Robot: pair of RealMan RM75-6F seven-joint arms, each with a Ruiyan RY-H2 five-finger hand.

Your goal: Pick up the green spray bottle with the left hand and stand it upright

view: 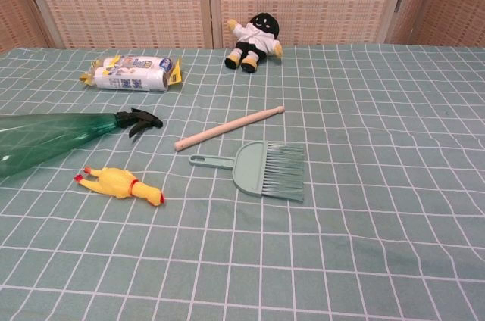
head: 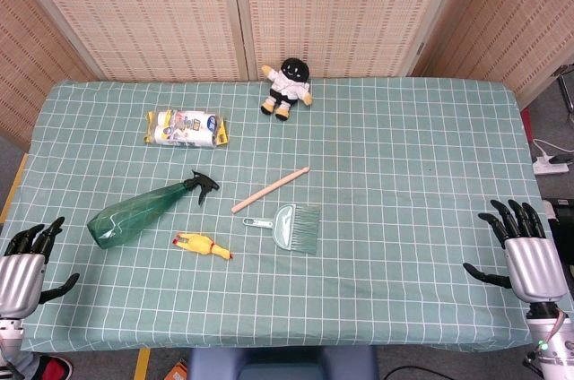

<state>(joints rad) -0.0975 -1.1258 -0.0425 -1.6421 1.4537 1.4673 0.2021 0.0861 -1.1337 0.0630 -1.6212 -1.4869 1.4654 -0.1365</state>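
Observation:
The green spray bottle [head: 143,211] lies on its side on the checked tablecloth, its black trigger head [head: 204,185] pointing right and away. In the chest view the green spray bottle [view: 57,139] stretches in from the left edge. My left hand [head: 25,263] hovers at the table's near left corner, left of and nearer than the bottle's base, fingers spread and holding nothing. My right hand [head: 524,253] is at the near right edge, also spread and holding nothing. Neither hand shows in the chest view.
A yellow rubber chicken [head: 204,245] lies just in front of the bottle. A wooden stick [head: 270,189] and a green dustpan brush [head: 291,226] sit to its right. A packet of rolls [head: 186,129] and a black plush doll [head: 287,87] lie further back.

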